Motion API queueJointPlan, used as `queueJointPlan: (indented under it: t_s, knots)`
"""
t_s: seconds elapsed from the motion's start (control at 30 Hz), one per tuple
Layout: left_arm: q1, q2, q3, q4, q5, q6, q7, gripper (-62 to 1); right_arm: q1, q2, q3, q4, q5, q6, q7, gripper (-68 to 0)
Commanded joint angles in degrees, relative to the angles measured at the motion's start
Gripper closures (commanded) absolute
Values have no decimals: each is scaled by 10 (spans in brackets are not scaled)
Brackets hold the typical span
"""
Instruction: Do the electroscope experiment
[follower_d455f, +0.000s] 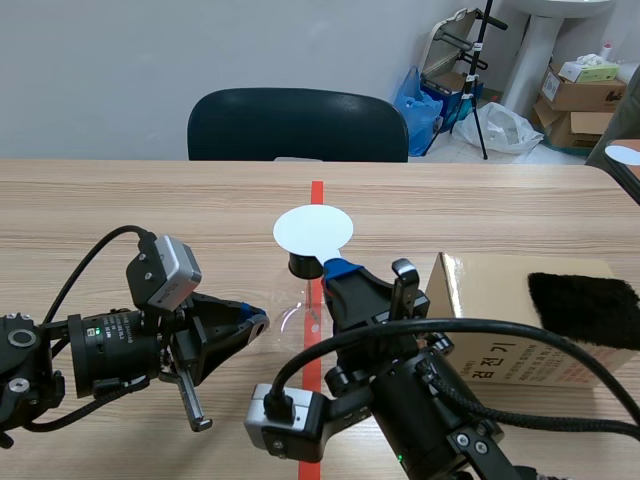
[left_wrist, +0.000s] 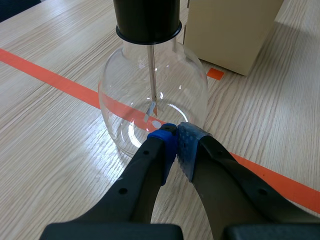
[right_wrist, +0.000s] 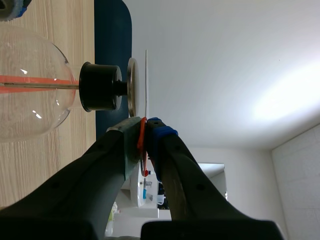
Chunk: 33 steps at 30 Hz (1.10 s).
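The electroscope is a clear glass flask (left_wrist: 152, 95) with a black stopper (left_wrist: 147, 20) and a metal rod (left_wrist: 151, 75) hanging inside. It stands on the red tape line at the table's middle (follower_d455f: 300, 300). My left gripper (follower_d455f: 258, 322) is shut on nothing, its blue pads (left_wrist: 170, 142) touching the flask's lower wall (left_wrist: 176, 131). My right gripper (follower_d455f: 335, 268) is shut on the near edge of a thin white disc (follower_d455f: 313, 230), seen edge-on (right_wrist: 146, 80) with an orange-red part pinched in the grip (right_wrist: 145, 125). The disc sits just off the electroscope's grey top plate (right_wrist: 132, 87).
A cardboard box (follower_d455f: 500, 300) stands to the right of the flask, with a black furry cloth (follower_d455f: 585, 305) lying on it. A dark chair back (follower_d455f: 298, 125) is behind the table's far edge. Another white disc (follower_d455f: 625, 155) lies at the far right.
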Motion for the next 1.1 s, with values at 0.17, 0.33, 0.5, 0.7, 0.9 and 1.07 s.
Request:
queueJointPlan:
  t_s: [0.17, 0.33, 0.5, 0.7, 0.9, 1.07]
  knots:
    - [-6, 1, -2, 9, -6, -1, -8, -30, 13, 6, -2, 14, 0, -8, -4, -10]
    - [-6, 1, -2, 9, -6, -1, -8, -29, 13, 6, -2, 14, 0, -8, -4, -10]
    - [-6, 1, -2, 9, -6, -1, -8, -30, 13, 6, -2, 14, 0, -8, -4, -10]
    - [-6, 1, -2, 9, -6, -1, -8, -29, 13, 6, -2, 14, 0, -8, -4, -10]
    - [-6, 1, -2, 9, -6, -1, -8, -29, 13, 6, -2, 14, 0, -8, -6, -10]
    - [-6, 1, -2, 9, -6, -1, -8, -30, 13, 6, -2, 14, 0, -8, -42, -10]
